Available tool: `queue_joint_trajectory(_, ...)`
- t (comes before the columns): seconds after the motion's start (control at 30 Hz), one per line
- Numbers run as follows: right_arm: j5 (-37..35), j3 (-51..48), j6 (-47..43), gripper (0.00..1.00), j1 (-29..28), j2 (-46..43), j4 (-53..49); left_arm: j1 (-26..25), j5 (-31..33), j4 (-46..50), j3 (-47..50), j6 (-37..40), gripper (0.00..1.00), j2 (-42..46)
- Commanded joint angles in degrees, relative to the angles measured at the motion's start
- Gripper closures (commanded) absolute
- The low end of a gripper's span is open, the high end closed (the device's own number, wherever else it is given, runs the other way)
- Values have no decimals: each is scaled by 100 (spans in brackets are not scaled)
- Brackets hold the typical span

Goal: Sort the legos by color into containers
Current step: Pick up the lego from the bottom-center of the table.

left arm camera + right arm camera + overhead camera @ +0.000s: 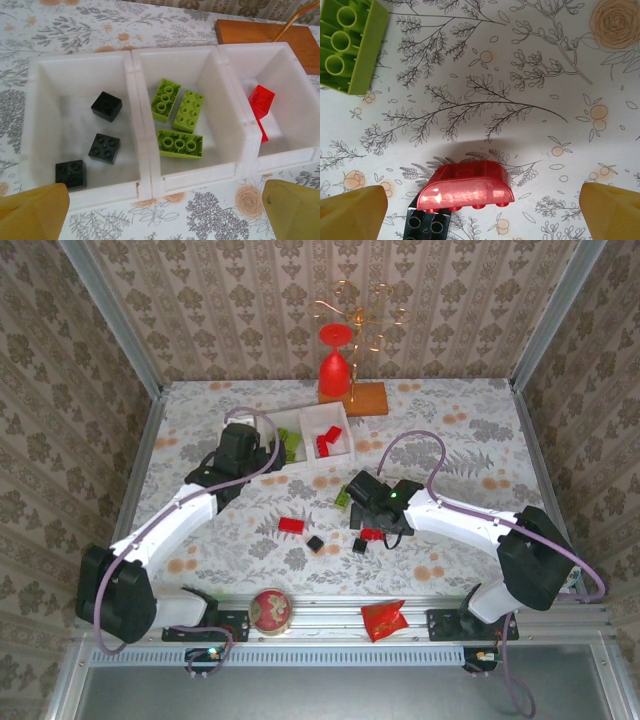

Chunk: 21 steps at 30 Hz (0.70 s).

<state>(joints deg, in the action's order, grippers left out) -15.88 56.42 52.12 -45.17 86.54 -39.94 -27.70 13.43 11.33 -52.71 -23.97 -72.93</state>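
your left tool (162, 212) hangs open and empty over the tray (142, 145), whose compartments keep black, green and red bricks (180, 112) apart by colour, while your right tool (482, 212) straddles a loose red brick (466, 186) on the desk (520, 75), open to pinch it.

I get bright, even overhead light in every view. Between my right jaws the red brick (466, 186) shows a glossy sheen, with a soft shadow just ahead of it. Beyond my left jaws the white tray (142, 150) looks slightly washed out. The jaw tips are blurred.
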Motion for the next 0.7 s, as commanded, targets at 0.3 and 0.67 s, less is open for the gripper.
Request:
queue_joint_trajectory(0.3, 289, -264, 176, 0, -28, 248, 297, 88, 327, 79, 705, -414, 0, 865)
queue_joint_trajectory(0.67, 322, -115, 148, 0, -37, 589, 320, 244, 239, 78, 859, -557, 0, 903)
